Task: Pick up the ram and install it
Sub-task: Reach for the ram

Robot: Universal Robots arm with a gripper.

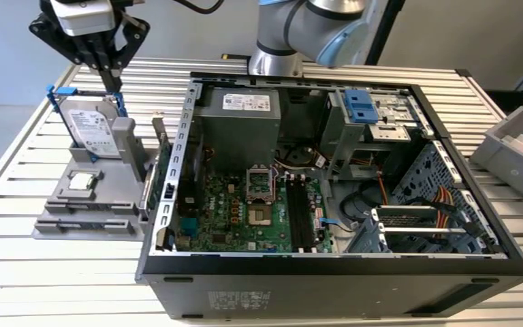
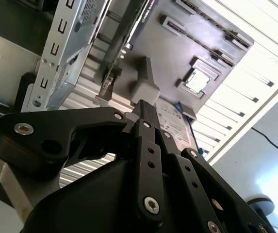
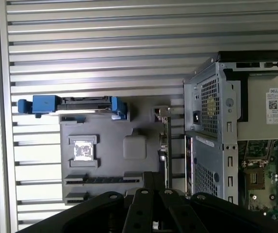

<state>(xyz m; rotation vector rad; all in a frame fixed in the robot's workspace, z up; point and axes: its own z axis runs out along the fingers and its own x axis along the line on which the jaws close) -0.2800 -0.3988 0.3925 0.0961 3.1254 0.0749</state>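
Ram (image 3: 102, 179) sits in gray tray (image 1: 54, 230) slot, left of computer case (image 1: 334, 276). Gripper (image 1: 112, 83) hovers over tray's far end by hard drive (image 1: 90, 126), fingers pressed together.

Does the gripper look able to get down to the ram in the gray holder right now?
Probably yes: the gripper hangs above the holder, the ram sits in its slot with nothing over it, and the hard drive and green card stand clear of it.
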